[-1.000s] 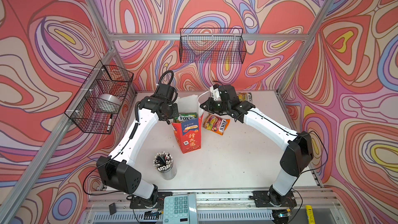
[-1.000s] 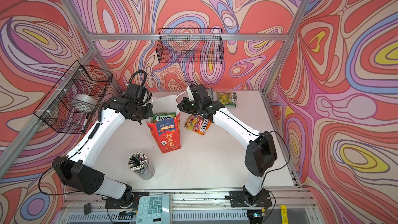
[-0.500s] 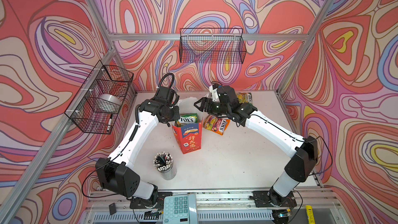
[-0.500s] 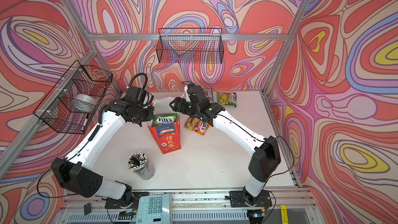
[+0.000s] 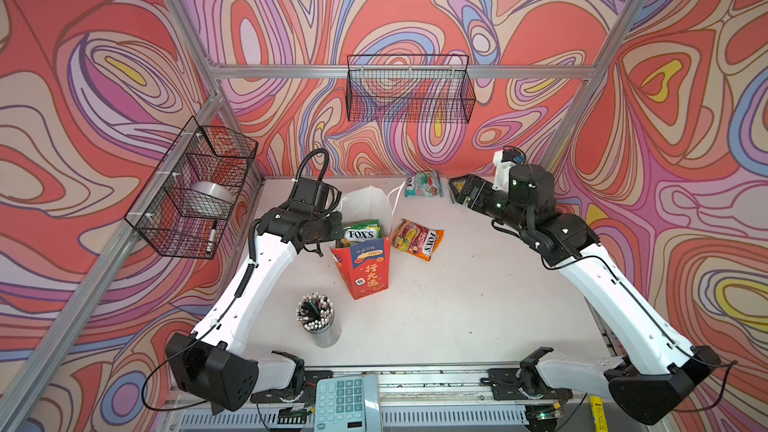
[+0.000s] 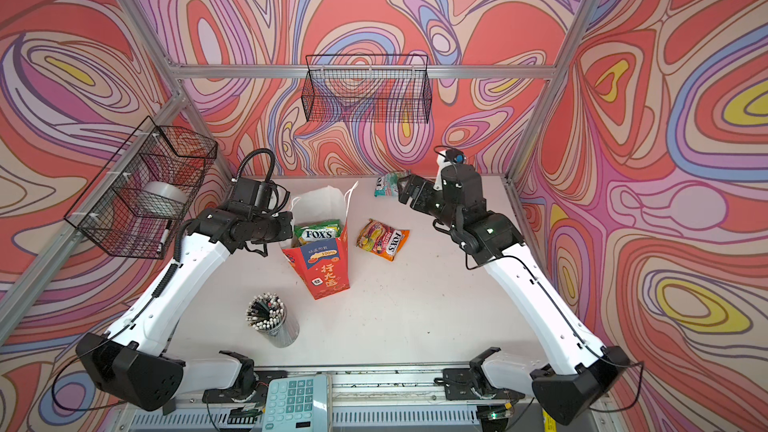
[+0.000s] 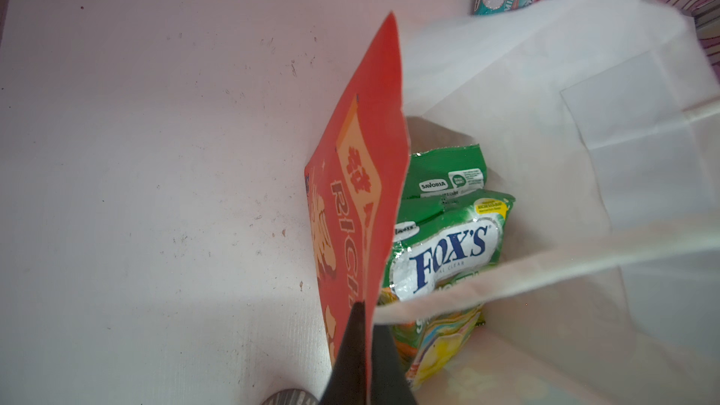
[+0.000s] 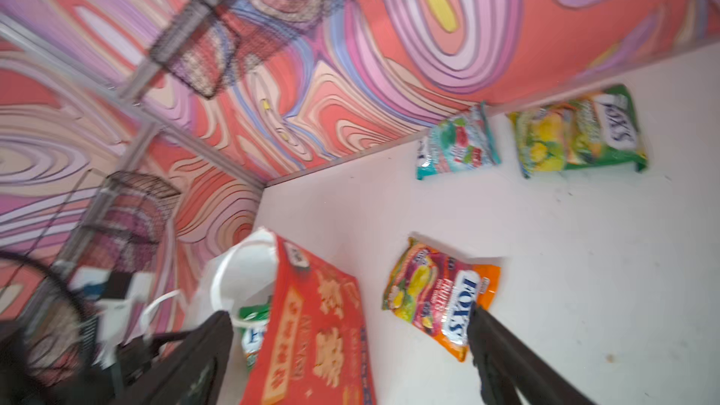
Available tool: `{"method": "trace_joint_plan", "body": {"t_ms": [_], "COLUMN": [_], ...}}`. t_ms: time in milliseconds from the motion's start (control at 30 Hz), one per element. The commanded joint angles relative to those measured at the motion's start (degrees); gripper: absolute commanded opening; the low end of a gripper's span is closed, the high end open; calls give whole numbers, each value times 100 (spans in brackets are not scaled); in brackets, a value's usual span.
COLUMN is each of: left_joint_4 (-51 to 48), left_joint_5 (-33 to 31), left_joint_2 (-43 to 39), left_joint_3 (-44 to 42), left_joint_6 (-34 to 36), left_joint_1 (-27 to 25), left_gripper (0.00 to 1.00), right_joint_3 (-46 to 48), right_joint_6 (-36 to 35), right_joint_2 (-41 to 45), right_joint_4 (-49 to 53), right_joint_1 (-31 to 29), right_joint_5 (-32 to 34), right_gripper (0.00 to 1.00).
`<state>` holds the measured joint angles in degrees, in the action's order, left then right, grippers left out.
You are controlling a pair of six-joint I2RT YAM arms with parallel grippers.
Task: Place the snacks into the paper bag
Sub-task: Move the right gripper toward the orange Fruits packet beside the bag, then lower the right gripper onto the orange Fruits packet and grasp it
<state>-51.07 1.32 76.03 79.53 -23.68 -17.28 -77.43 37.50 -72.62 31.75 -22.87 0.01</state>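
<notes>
The red-orange paper bag [image 5: 365,272] stands open mid-table. My left gripper [image 5: 332,230] is shut on its left rim, and in the left wrist view the fingers [image 7: 356,344] pinch the red wall [image 7: 362,188]. Green snacks [image 7: 448,255] lie inside the bag. An orange pouch [image 5: 417,239] lies just right of the bag. A teal pouch [image 5: 424,184] and a green-yellow pouch [image 8: 576,134] lie by the back wall. My right gripper [image 5: 465,193] hangs open and empty above the back right, with its jaws wide apart in the right wrist view [image 8: 350,315].
A cup of pencils [image 5: 316,317] stands in front of the bag, and a calculator [image 5: 345,401] sits at the front edge. One black wire basket [image 5: 409,89] hangs on the back wall. A second basket [image 5: 195,189], on the left wall, holds a tape roll and a marker.
My right gripper has opened over the bag and swung back to the rear right. A green pouch now sits in the bag's mouth. The left gripper keeps its hold on the rim.
</notes>
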Motion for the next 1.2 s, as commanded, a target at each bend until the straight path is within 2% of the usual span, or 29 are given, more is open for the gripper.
{"method": "trace_joint_plan", "body": {"t_ms": [0,133,267,467,633,800,933,1167], "left_joint_4": [98,132,139,223,309,403,426,487], "left_joint_5": [95,107,396,653,785,1148,1185,1343], "left_joint_2": [-175,-185,-133,-207,-239,-228,-237,-187], "left_joint_3": [19,-24,-7,-49,-111,-138,-147,-174], "left_joint_6": [118,110,84,72,41,7,-4,-40], "left_joint_1": [20,57,85,108,119,141,165,199], "left_gripper": [0,0,0,0,0,0,0,0], "right_joint_3": [747,1093,1301,1002,908,711,521,339], "right_joint_6": [334,565,576,689,781,820,880,882], "right_joint_2": [-491,-1279,-1962,-3078,-3558,-3916,-4194,-4393], "right_joint_4": [-354,-1077,-1821,-2008,-2376,-2340,-2204,-1661], "right_joint_1": [172,222,224,222,229,227,188,-53], "right_joint_5": [-364,-662,-809,-953,-1118,-1133,-1110,-427], "right_gripper": [98,98,98,98,98,98,94,87]}}
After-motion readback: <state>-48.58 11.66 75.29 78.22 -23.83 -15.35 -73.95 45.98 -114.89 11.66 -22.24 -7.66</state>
